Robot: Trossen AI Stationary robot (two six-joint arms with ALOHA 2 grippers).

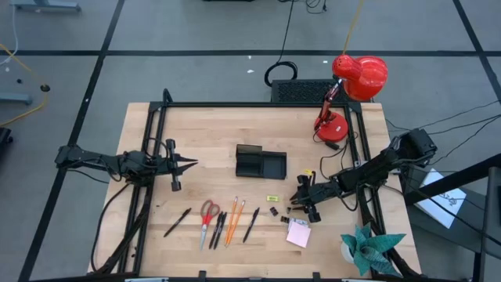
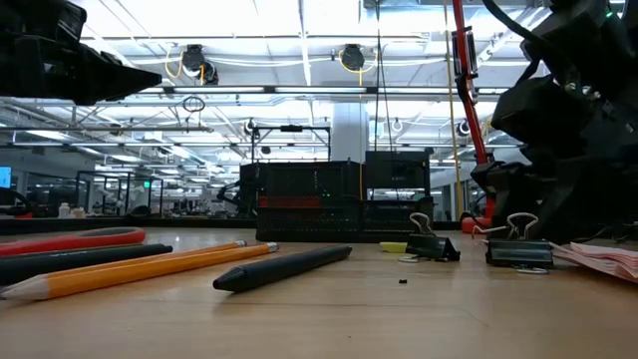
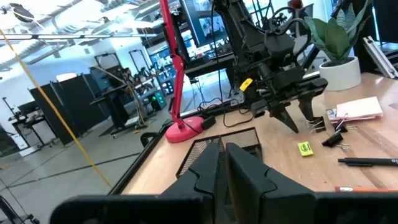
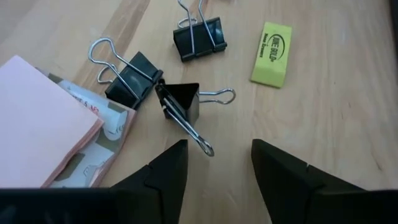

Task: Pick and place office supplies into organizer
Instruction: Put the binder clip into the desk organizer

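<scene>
Hovering right gripper (image 4: 214, 163) — fingers apart — over binder clip (image 4: 180, 102)

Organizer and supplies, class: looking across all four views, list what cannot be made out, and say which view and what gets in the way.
- Organizer contents: too small in the high view; blocked by the left gripper's shut fingers in the left wrist view.
- Pink sticky-note pad: cut off by the right wrist picture's edge.
- Eraser print: too blurred to read.
- Scissors: in the low view only a red handle shows, cut off at the edge.
- Right gripper: open above the binder clips, touching none.
</scene>
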